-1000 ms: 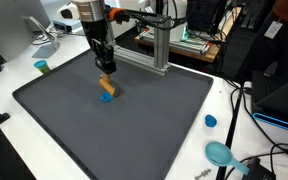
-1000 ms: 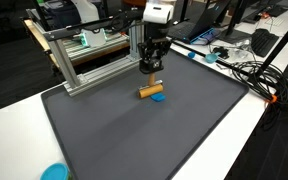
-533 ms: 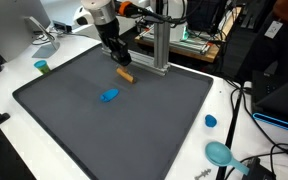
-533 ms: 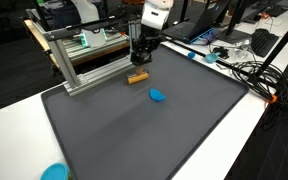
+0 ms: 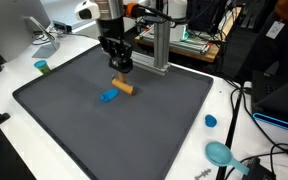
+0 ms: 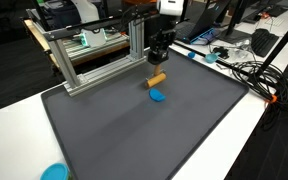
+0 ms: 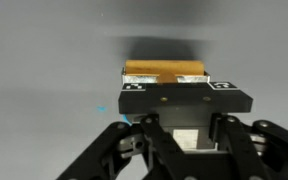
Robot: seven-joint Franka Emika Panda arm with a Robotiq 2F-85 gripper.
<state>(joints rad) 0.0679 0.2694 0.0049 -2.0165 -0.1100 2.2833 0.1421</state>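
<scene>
My gripper (image 5: 122,72) is shut on the handle of an orange wooden cylinder (image 5: 126,87) and holds it just above the dark grey mat (image 5: 74,130). The cylinder hangs crosswise below the fingers in both exterior views (image 6: 156,80). A small blue piece (image 5: 108,97) lies on the mat close beside and below the cylinder; it also shows in an exterior view (image 6: 158,96). In the wrist view the orange cylinder (image 7: 164,72) sits beyond the fingertips (image 7: 166,82), and a sliver of the blue piece (image 7: 106,110) shows to one side.
An aluminium frame (image 5: 159,45) stands at the mat's far edge, also in an exterior view (image 6: 94,55). A blue cap (image 5: 211,121), a teal scoop (image 5: 219,153) and a green cup (image 5: 42,67) sit on the white table. Cables (image 6: 249,70) lie beside the mat.
The gripper lifted the orange cylinder away from the blue piece toward the frame, then brought it back near the blue piece. The blue piece stayed on the mat.
</scene>
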